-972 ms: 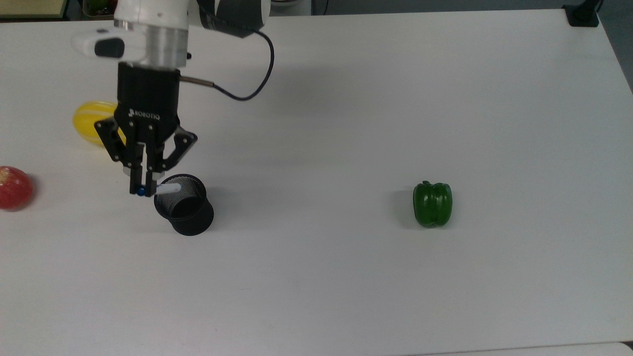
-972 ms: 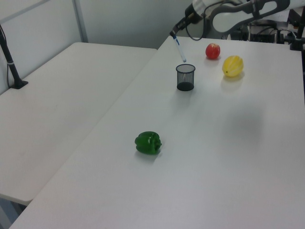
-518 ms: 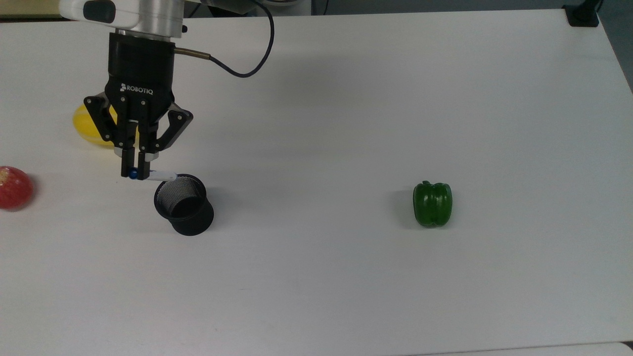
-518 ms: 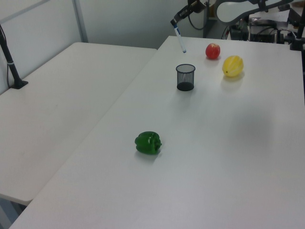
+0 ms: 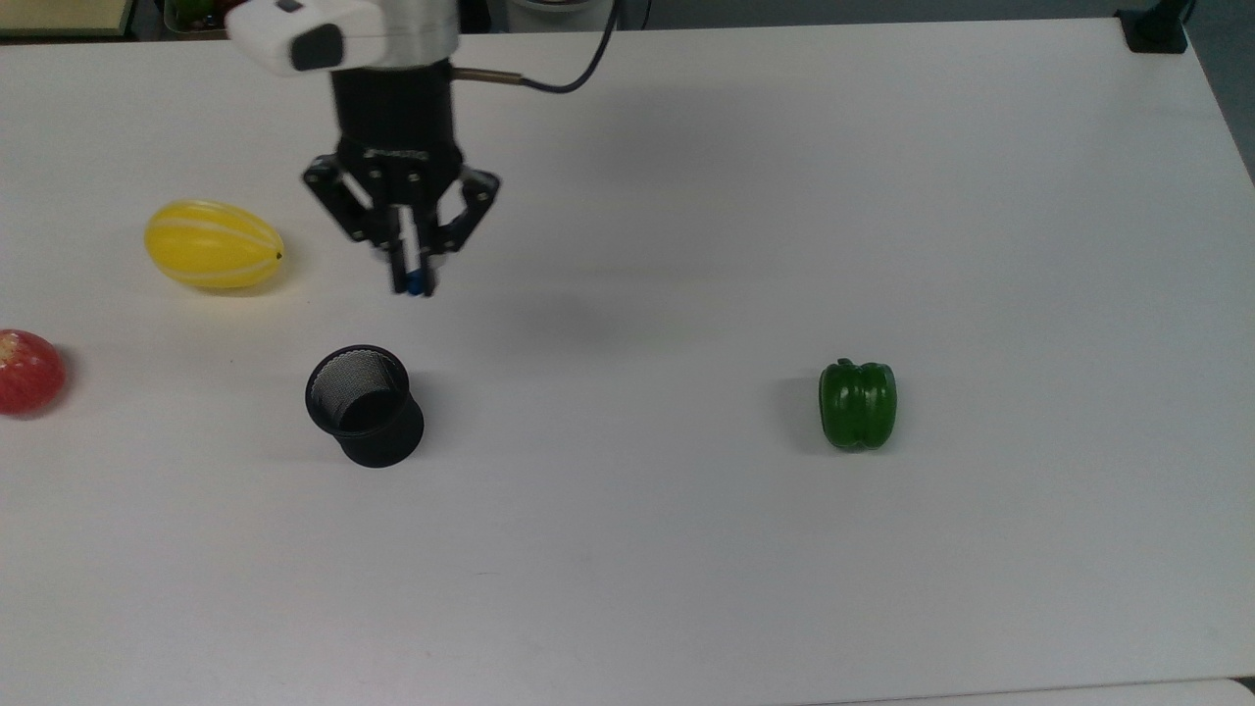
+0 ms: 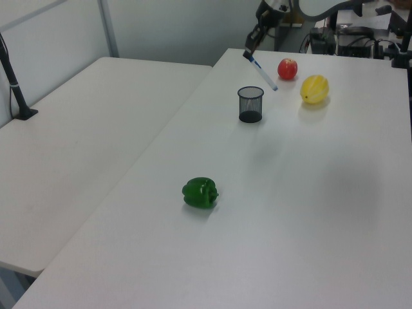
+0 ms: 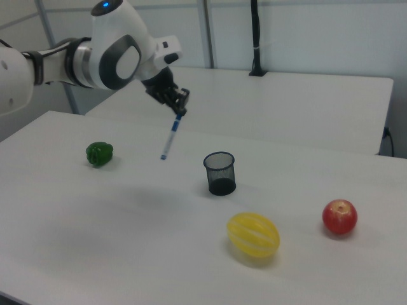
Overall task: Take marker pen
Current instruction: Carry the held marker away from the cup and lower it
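Observation:
My gripper [image 5: 416, 284] hangs high above the table, shut on the blue-capped end of the marker pen [image 7: 170, 137]. The pen's white barrel slants down from the fingers, clear of the black mesh cup [image 5: 364, 404], and its lower tip hangs in the air. In the left view the marker pen [image 6: 262, 72] slopes down to the right from the gripper [image 6: 248, 54], above and behind the mesh cup [image 6: 250, 104]. In the top view only the marker pen's blue end [image 5: 418, 288] peeks between the fingertips, above and right of the cup. In the right view the gripper [image 7: 179, 112] is up and left of the mesh cup [image 7: 220, 173].
A green pepper [image 5: 858, 404] lies on the white table [image 5: 686, 549] toward the top view's right. A yellow melon [image 5: 213, 244] and a red apple [image 5: 29, 372] sit at the top view's left. A second white table [image 6: 77, 135] adjoins in the left view.
The gripper has lifted the marker pen fully out of the mesh cup and carried it up and to the top view's right, uncovering the yellow melon.

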Controlling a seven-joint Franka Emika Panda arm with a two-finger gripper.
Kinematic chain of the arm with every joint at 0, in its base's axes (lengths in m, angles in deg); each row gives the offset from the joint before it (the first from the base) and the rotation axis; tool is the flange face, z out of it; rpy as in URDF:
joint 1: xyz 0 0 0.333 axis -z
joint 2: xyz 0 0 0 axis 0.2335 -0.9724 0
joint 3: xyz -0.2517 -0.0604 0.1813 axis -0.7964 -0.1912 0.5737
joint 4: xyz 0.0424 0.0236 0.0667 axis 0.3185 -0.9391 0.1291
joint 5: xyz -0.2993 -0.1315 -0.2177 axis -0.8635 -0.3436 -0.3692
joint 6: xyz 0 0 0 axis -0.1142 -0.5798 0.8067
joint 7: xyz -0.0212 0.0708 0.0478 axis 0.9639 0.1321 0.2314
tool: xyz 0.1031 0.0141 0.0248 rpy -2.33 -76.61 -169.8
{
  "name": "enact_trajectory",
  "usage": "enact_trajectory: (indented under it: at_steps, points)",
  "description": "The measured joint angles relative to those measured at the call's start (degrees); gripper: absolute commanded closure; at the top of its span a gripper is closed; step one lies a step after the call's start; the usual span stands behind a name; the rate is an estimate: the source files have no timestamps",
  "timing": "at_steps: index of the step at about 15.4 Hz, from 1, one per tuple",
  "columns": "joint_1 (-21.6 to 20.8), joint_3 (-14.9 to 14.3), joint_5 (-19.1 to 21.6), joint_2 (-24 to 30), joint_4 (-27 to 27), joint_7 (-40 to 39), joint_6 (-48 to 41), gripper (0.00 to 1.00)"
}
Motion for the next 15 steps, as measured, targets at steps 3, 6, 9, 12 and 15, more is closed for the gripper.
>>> enact_trajectory:
  at_steps: [3,6,9,12,15]
  points:
    - [-1.96,1.49,-0.01,0.85,-0.05,0.0,-9.69,0.96]
    - [-4.59,1.67,-0.02,1.18,-0.11,-0.13,-18.43,0.96]
    - [-6.46,1.72,-0.02,1.43,-0.18,-0.17,-25.08,0.96]
    - [-7.64,1.77,-0.01,1.48,-1.32,-0.17,-26.66,0.96]
    - [-8.39,1.79,0.06,1.17,-3.89,-0.17,-26.34,0.96]
